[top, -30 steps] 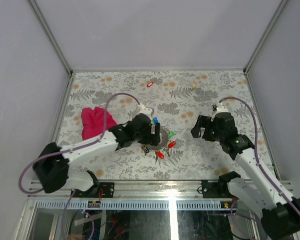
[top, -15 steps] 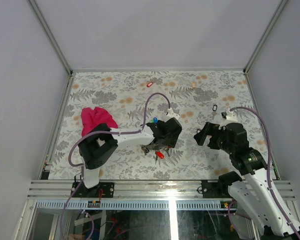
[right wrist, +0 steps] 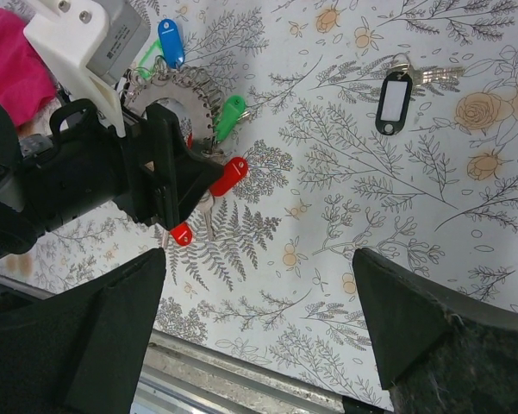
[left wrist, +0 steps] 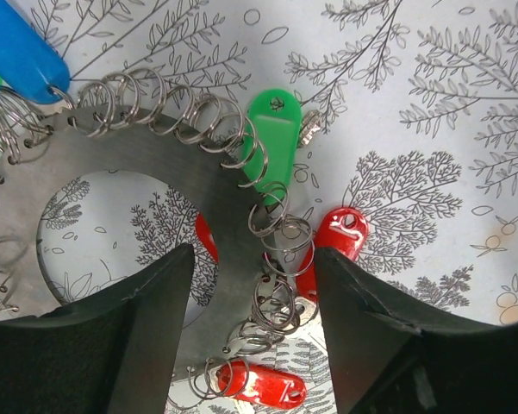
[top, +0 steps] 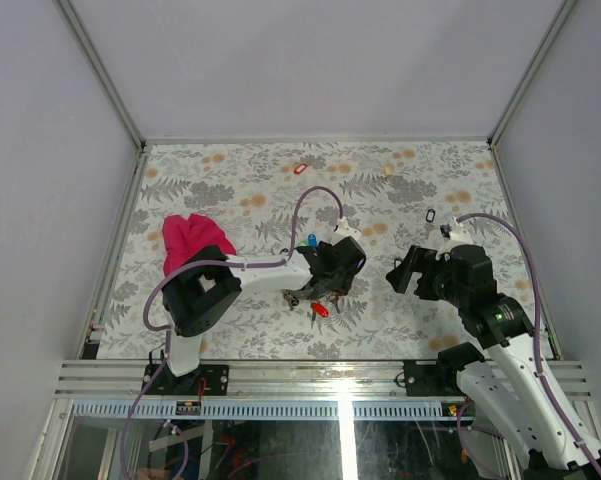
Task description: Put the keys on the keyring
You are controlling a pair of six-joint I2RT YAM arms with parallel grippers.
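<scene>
The keyring point(left wrist: 233, 216) is a flat grey ring fringed with small wire loops, lying on the floral table. Keys with blue point(left wrist: 17, 47), green point(left wrist: 271, 142) and red point(left wrist: 340, 237) tags hang from it, with another red tag point(left wrist: 263, 385) at the bottom. My left gripper point(left wrist: 252, 259) is open and straddles the ring's right edge, one finger inside the hole and one outside. In the top view it point(top: 330, 270) covers most of the ring. My right gripper point(right wrist: 259, 252) is open and empty, to the right point(top: 402, 270). A loose black-tagged key point(right wrist: 393, 102) lies beyond it.
A magenta cloth point(top: 188, 240) lies at the left. A loose red-tagged key point(top: 300, 168) and a cream-tagged key point(top: 388, 170) lie near the far edge. The black-tagged key point(top: 430, 215) is right of centre. The table's metal front rail point(right wrist: 241, 379) is close below my right gripper.
Since a second ago my left arm swung round and its gripper moved right, over the keyring. My right gripper drew back slightly, uncovering the black-tagged key. Little has moved in the last half second.
</scene>
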